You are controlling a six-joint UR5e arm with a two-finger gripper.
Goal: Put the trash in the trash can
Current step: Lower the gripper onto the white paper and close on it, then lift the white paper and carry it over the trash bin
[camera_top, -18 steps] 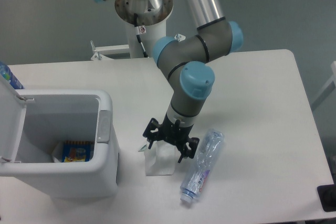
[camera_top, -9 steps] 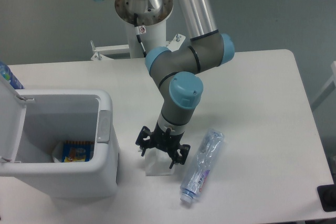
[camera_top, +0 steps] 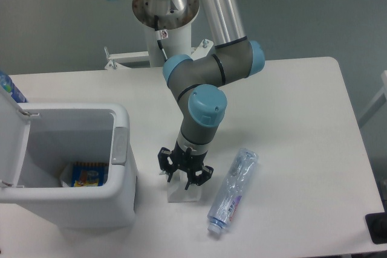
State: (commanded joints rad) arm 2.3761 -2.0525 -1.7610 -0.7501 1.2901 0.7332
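The black two-finger pincer [camera_top: 183,177] points straight down over the crumpled flat white wrapper [camera_top: 182,192], which lies on the white desk [camera_top: 302,119] just right of the boxy white-grey plastic trash can [camera_top: 118,200]. Its fingers straddle the wrapper's upper part, close around it, but I cannot tell whether they grip it or only touch it. The crushed clear plastic bottle with a blue-white label [camera_top: 233,191] lies on the desk just right of the wrapper, tilted, its cap toward the near edge. The can's hinged lid [camera_top: 11,134] stands open at the left; a blue-and-yellow printed packet [camera_top: 88,174] rests on its floor.
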